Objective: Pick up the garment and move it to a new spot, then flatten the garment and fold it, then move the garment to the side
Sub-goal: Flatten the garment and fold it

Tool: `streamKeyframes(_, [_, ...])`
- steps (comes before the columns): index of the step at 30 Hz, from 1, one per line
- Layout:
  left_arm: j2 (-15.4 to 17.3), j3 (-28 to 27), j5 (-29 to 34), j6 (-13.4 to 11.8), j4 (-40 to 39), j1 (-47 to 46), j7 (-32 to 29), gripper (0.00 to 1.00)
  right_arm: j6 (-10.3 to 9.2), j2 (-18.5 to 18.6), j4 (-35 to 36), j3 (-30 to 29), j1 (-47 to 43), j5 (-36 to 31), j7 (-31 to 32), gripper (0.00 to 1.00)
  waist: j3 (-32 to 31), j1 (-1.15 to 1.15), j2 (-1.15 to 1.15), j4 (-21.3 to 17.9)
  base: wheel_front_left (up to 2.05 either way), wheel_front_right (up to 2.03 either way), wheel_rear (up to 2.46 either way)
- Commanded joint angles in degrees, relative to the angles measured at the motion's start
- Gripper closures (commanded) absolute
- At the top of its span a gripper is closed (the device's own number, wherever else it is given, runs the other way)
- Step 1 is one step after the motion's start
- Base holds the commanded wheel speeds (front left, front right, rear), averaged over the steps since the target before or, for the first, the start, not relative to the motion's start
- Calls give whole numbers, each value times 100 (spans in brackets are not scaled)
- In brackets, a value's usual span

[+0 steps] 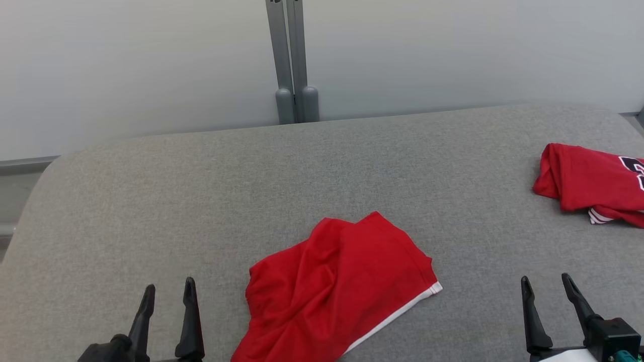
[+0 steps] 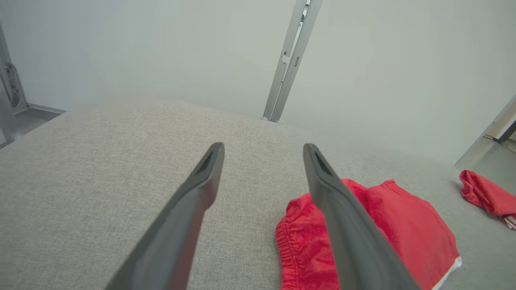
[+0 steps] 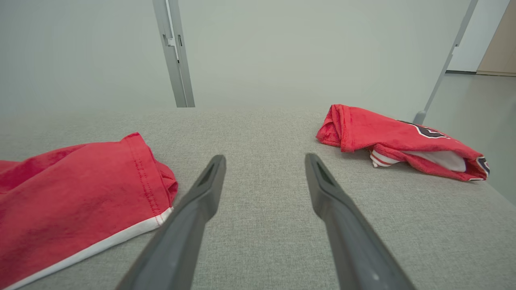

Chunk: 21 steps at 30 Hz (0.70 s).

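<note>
Your left gripper (image 1: 169,283) and right gripper (image 1: 545,277) sit low at the near edge, jaws parted wide, holding nothing. Between them the shorts (image 1: 337,286) lie rumpled on the desk (image 1: 201,201). Whether lifting or spreading comes next, grip waistband and hem, not the bunched middle. A jersey (image 1: 588,181) lies far right.

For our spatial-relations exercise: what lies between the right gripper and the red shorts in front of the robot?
Bare grey padded surface, nothing else; the head view shows that stretch between the right gripper and the red shorts.
</note>
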<state>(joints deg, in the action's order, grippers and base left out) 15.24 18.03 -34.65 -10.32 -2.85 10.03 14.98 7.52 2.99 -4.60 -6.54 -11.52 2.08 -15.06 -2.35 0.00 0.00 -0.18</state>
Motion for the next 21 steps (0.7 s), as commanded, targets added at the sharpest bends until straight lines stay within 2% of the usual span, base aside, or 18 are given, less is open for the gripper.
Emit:
streamKeyframes(1, [-145, -207, 381, 118, 53, 98, 19, 0, -6, 36, 45, 9, -35, -60, -15, 0, -21, 0, 0, 82, 0, 0, 0])
streamKeyframes(4, [-512, -619, 1094, 558, 298, 283, 17, 0, -6, 69, 67, -10, 1, -80, -14, 0, -32, 0, 0, 169, 0, 0, 0])
streamKeyframes(8, [-846, -1047, 1641, 1147, 722, 429, 18, 0, -6, 60, 52, -53, 65, -107, -14, 0, -37, 0, 0, 240, 0, 0, 0])
streamKeyframes(10, [-974, -1273, 1830, 1349, 787, 439, 18, 0, -6, 58, 43, -44, 100, -120, -14, 0, -27, 0, 0, 254, 0, 0, 0])
streamKeyframes(15, [-1162, -1730, 2101, 1579, 792, 428, 18, 0, -6, 44, 33, -8, 122, -116, -14, 0, -15, 0, 0, 263, 0, 0, 0])
streamKeyframes(21, [-1225, -1979, 2268, 1691, 744, 373, 19, 0, -6, 38, 1, 76, 132, -103, -14, 0, 0, 0, 0, 217, 0, 0, 0])
